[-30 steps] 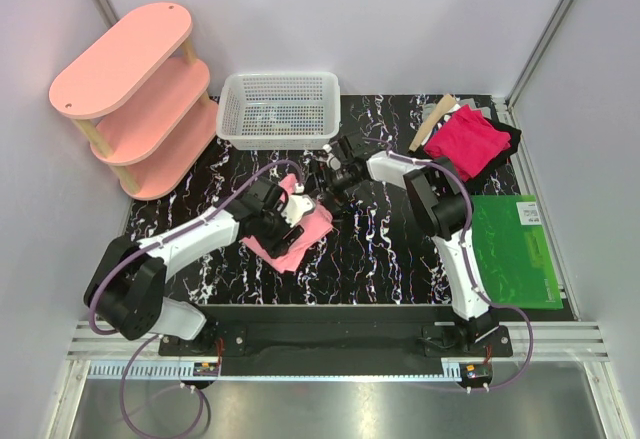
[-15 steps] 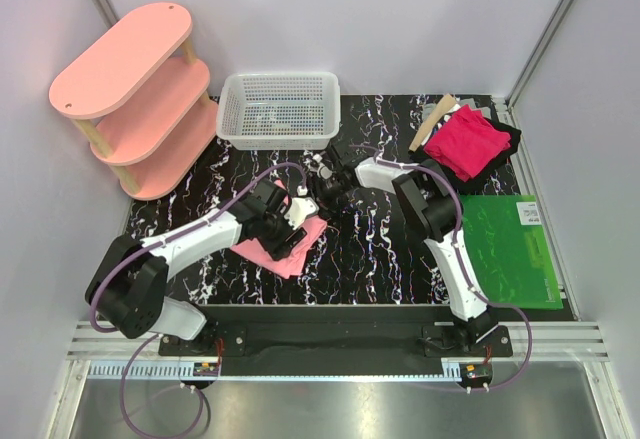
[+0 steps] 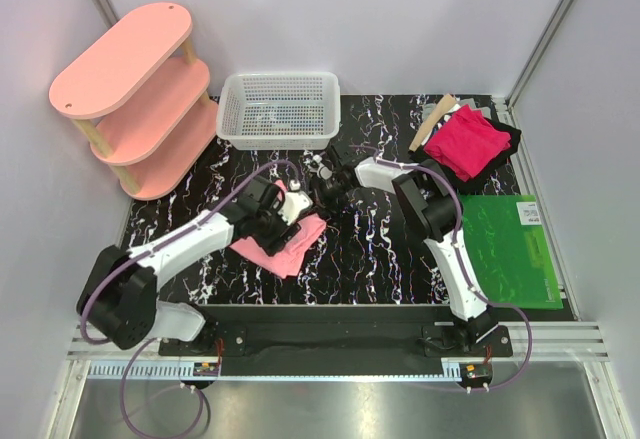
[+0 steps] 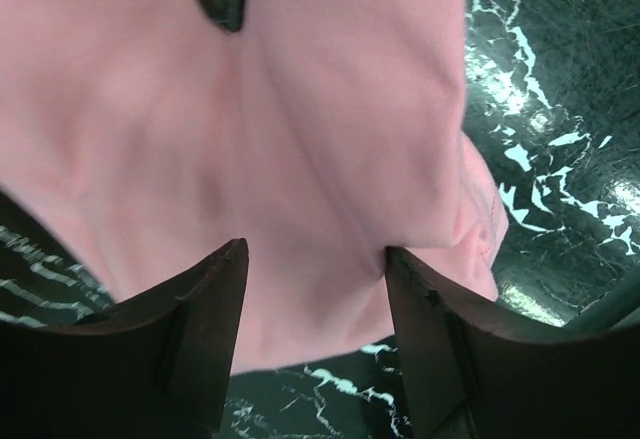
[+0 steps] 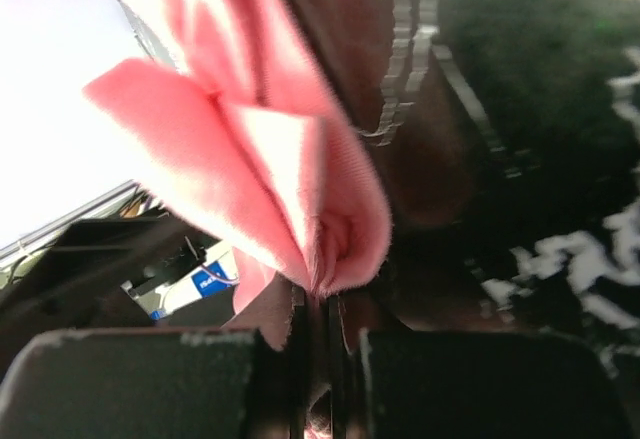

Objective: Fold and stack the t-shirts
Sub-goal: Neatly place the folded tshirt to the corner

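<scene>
- While you look down from the top camera, the salmon-pink t-shirt (image 3: 287, 247) lies on the black marbled counter (image 3: 380, 249) at about 8 o'clock from centre. It is rumpled and partly doubled over, not flat.
- Your right fingers (image 3: 320, 189) are at that shirt's 1 o'clock end, clenched on a fold of the pink cloth. In the right wrist view the bunched edge is pinched tight between the two pads, and the rest of the cloth fans up and away from them.
- Your left fingers (image 3: 293, 211) are over the same shirt, just at 7 o'clock of the right ones, tips pointing down at the cloth.
- In the left wrist view those two fingers stand spread and released. Pink cloth fills the gap beyond them, and a strip of counter shows at the cloth's near edge. You can't tell from here whether the tips touch the cloth.
- The magenta t-shirt (image 3: 467, 142) sits in the counter's 2 o'clock corner. It is bunched, lying on top of a dark cloth (image 3: 506, 139), and is close beside the right arm.
- The white mesh basket (image 3: 232, 119) is at 11 o'clock, up against the back edge of the counter.
- The pale-pink oval shelf unit (image 3: 120, 59) has three tiers and stands at 10 o'clock, just beside the basket's left side.
- The green mat (image 3: 512, 249) lies flat at 4 o'clock along the counter's right edge, beside the right arm.
</scene>
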Tool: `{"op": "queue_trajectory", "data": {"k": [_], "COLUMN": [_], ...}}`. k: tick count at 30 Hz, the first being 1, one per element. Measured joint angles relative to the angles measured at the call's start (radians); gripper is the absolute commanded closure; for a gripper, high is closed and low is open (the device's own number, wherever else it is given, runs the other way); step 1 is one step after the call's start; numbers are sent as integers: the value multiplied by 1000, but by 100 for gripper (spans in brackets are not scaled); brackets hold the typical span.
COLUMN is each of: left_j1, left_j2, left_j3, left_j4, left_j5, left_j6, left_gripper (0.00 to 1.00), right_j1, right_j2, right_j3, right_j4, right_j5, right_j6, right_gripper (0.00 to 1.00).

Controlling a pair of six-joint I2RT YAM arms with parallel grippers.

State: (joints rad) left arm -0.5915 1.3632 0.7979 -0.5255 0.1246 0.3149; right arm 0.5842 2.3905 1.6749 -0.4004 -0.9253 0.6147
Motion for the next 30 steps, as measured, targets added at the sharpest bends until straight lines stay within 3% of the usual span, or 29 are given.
{"op": "queue_trajectory", "data": {"k": [3, 8, 12, 23, 30], "left_j1": [69, 302, 420, 485, 498], "left_j2": [-54, -146, -227, -282, -285], "left_j3": [50, 288, 359, 252, 224], "left_j4": [-53, -124, -140, -242, -251], "left_j5": [3, 17, 23, 60, 68], "left_j6": [5, 31, 49, 62, 59], "left_gripper": [38, 37, 37, 37, 37], "right_j1": [-3, -18, -72, -517, -700], "right_j2": [-16, -68, -125, -229, -274], "right_j3": [18, 69, 121, 279, 295], "right_j4": [-16, -23, -31, -32, -31], "right_j5": [0, -2, -8, -27, -31], "right_j6": [4, 15, 25, 99, 149], "right_gripper": [100, 100, 100, 100, 100]}}
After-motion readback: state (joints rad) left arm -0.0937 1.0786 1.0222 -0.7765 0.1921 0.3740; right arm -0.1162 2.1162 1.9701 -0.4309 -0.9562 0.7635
